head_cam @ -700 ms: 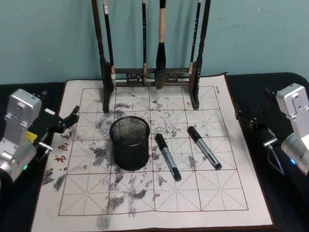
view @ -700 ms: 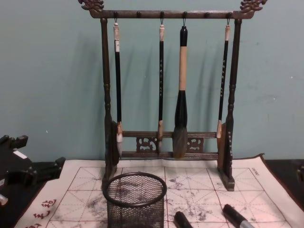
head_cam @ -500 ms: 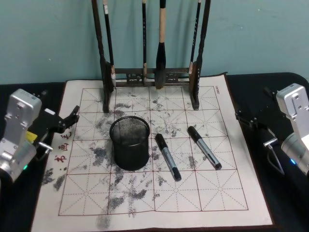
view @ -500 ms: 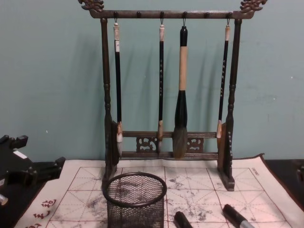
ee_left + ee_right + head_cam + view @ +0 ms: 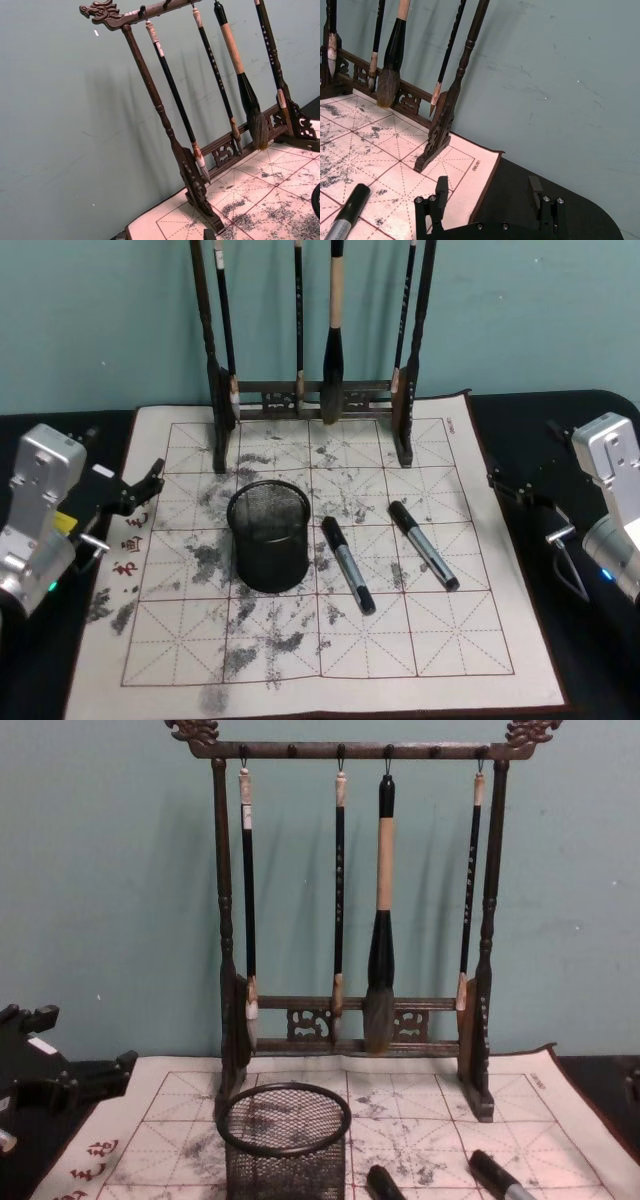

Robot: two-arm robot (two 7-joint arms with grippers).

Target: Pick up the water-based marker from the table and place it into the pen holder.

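— Head view?
— The pen holder (image 5: 268, 535) stands upright on the mat (image 5: 300, 660). One marker (image 5: 347, 564) lies just right of it, and a second marker (image 5: 423, 545) lies beyond. The left gripper (image 5: 148, 488) and right gripper (image 5: 505, 488) hover at the mat's opposite edges.
— Wrist views?
— Left: the brush rack (image 5: 159, 107). Right: fingers (image 5: 441, 191) spread wide, holding nothing.
— Chest view?
— The left gripper's fingers gape, empty.

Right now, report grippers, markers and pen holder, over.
Left gripper open at cream grid mat's left edge; right gripper open at right edge. Two black-and-grey markers lie flat right of the black wire-mesh pen holder, untouched. Path between them open.
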